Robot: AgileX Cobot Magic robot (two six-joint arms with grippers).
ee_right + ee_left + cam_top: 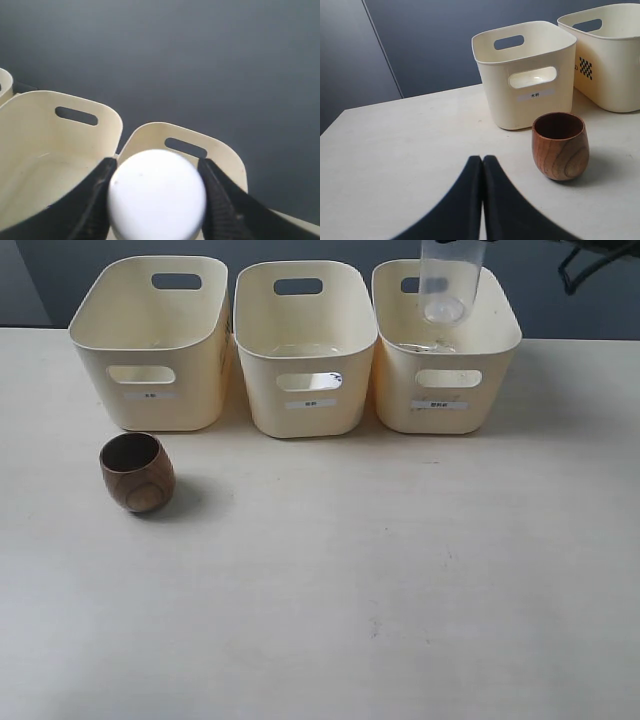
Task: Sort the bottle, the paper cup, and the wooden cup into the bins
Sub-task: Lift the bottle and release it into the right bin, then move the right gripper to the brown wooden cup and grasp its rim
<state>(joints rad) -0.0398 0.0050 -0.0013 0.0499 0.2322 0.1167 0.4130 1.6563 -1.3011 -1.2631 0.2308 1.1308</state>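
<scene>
The clear bottle (447, 280) hangs upright over the right bin (445, 390). In the right wrist view its white cap (157, 197) fills the space between the fingers of my right gripper (156, 164), which is shut on it. That gripper is above the top edge of the exterior view. The dark wooden cup (137, 472) stands upright on the table in front of the left bin (150, 390). My left gripper (483, 159) is shut and empty, well back from the wooden cup (560, 145), out of the exterior view. The paper cup shows only as a white patch with a blue mark (330, 379) through the middle bin's (305, 410) cut-out.
The three cream bins stand side by side along the table's far edge, in front of a dark wall. Pale tabletop (380, 580) stretches in front of them. Part of my right arm with its cable shows at the top right of the exterior view.
</scene>
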